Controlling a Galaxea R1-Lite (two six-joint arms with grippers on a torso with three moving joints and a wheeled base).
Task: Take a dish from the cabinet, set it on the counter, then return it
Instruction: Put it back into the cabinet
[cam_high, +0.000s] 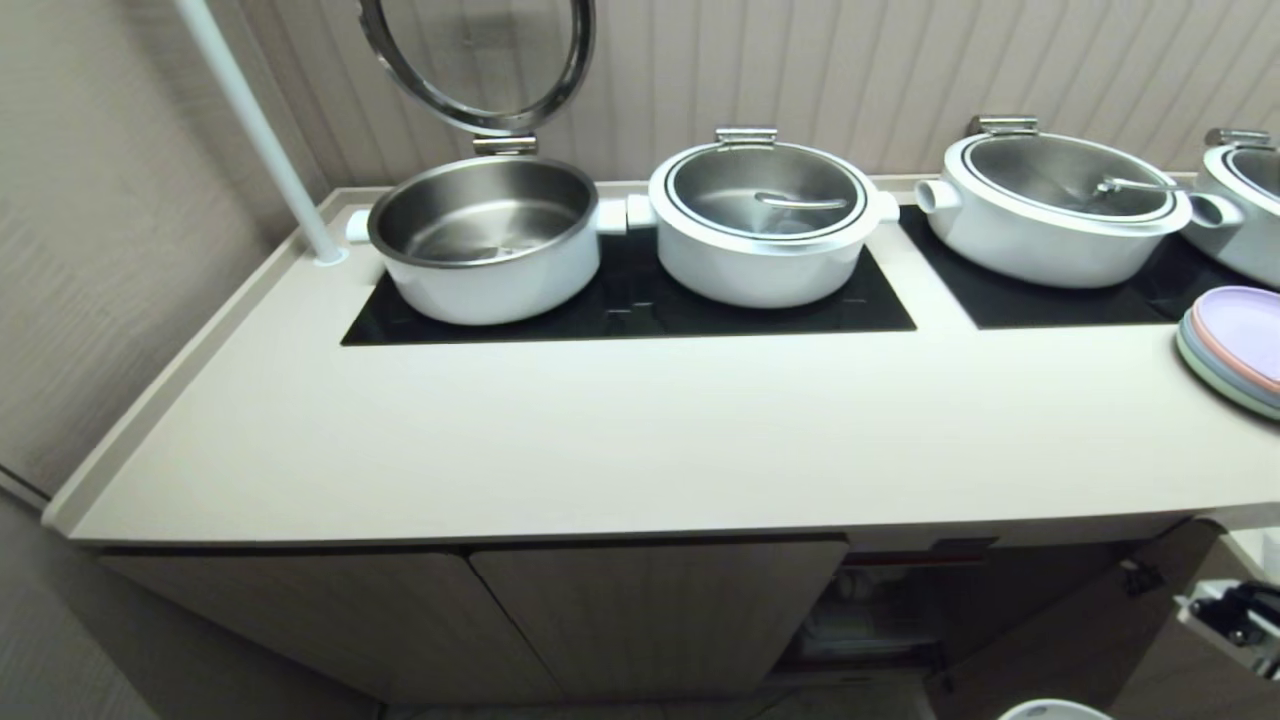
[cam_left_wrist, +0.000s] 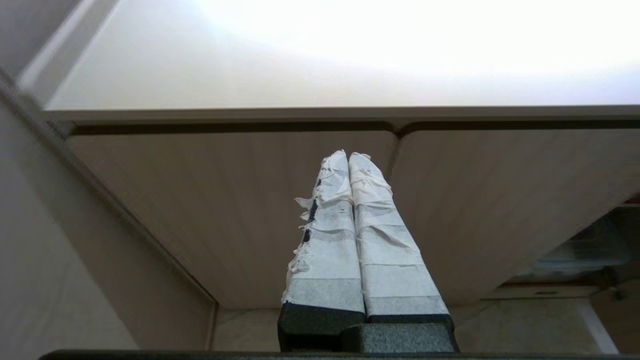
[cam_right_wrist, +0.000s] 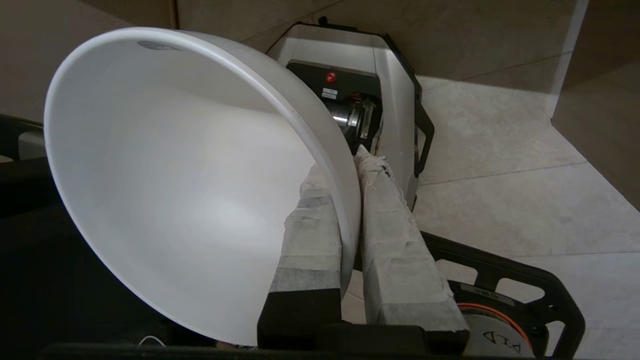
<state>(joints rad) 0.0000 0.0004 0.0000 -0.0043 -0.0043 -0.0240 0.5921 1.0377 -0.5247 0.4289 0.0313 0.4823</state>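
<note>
**Entry: white bowl held at its rim, below counter level**

Right wrist view only: the small round white ceramic dish (cam_right_wrist: 190, 200), smooth inside with a grey mark near the rim, tipped on edge with its hollow facing the camera. The right gripper (cam_right_wrist: 352, 175) pinches its rim, one tape-wrapped finger inside the wall and one outside. Behind it lie pale floor tiles (cam_right_wrist: 500, 175) and the robot's grey-and-black base (cam_right_wrist: 380, 75).

Left wrist view only: the left gripper (cam_left_wrist: 348, 156), white-taped fingers pressed together and holding nothing, pointing at the closed flat beige doors of the cabinet (cam_left_wrist: 240, 200).

Head view only: the long cream-beige counter (cam_high: 600, 440) with raised rim and two inset glossy black panels (cam_high: 640, 305). On the panels stand white-and-steel pots (cam_high: 765, 220), the leftmost with its lid raised. A stack of pastel plates (cam_high: 1235, 345) sits at the right edge. One cabinet compartment stands open at lower right, dark inside. The dish's rim barely shows at the bottom edge here.
</note>
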